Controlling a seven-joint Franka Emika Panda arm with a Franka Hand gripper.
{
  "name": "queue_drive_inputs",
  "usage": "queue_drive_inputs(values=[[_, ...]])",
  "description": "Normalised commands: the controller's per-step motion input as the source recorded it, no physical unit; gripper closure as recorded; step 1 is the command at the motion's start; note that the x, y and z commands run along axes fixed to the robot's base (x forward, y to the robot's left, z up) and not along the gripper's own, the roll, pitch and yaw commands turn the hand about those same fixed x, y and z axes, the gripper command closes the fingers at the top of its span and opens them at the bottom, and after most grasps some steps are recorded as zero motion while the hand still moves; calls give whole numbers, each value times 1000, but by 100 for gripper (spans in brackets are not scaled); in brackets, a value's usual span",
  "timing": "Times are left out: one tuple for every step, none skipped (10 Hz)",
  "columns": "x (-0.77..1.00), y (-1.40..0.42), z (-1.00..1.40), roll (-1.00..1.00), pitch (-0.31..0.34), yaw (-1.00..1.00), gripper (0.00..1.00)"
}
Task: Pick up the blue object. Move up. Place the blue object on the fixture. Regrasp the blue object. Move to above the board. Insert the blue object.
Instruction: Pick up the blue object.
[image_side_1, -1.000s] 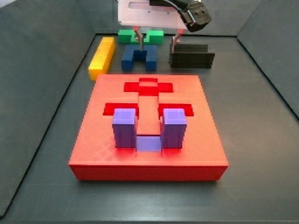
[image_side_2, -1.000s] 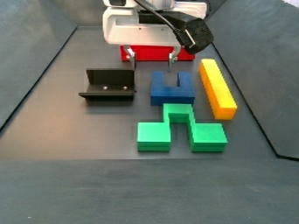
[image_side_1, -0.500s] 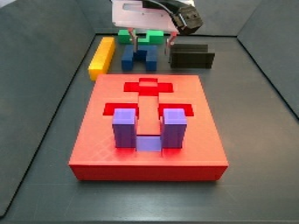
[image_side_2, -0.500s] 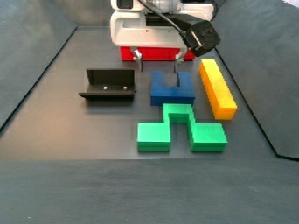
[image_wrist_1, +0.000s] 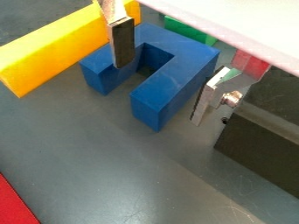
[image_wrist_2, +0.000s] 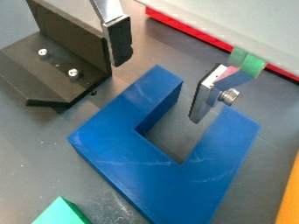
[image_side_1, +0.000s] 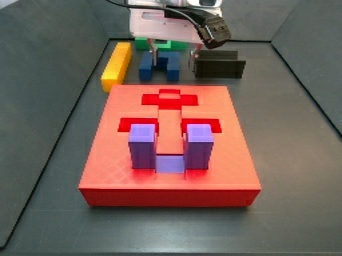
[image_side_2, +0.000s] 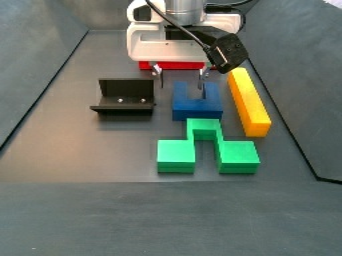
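The blue object (image_side_2: 198, 101) is a dark blue U-shaped block lying flat on the grey floor, also seen from above in both wrist views (image_wrist_1: 176, 74) (image_wrist_2: 158, 166) and beyond the board in a side view (image_side_1: 163, 66). My gripper (image_side_2: 179, 72) hangs open just over the block's far end, its fingers (image_wrist_1: 121, 44) (image_wrist_2: 209, 98) wide apart with nothing between them. The black fixture (image_side_2: 123, 97) (image_wrist_2: 52, 61) (image_side_1: 221, 66) stands beside the block. The red board (image_side_1: 167, 160) lies nearer one camera, with a purple U-shaped block (image_side_1: 171, 148) standing in it.
A long yellow bar (image_side_2: 249, 100) (image_side_1: 118, 64) (image_wrist_1: 52, 52) lies along the blue block's other side. A green block (image_side_2: 203, 146) rests just past the blue one. Dark walls (image_side_2: 40, 90) enclose the floor.
My gripper has come down a little closer to the blue object, still open. The blocks, the fixture and the board have not moved.
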Motion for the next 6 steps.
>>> queue_drive_inputs(values=[[74,-209,-217,107,0,266,0],[114,-149,-200,26,0,303,0],[17,-114,-40,21,0,194,0],[20,-20,-80,20,0,114,0],[11,97,0,0,6,0,0],[49,160,0,0,11,0,0]])
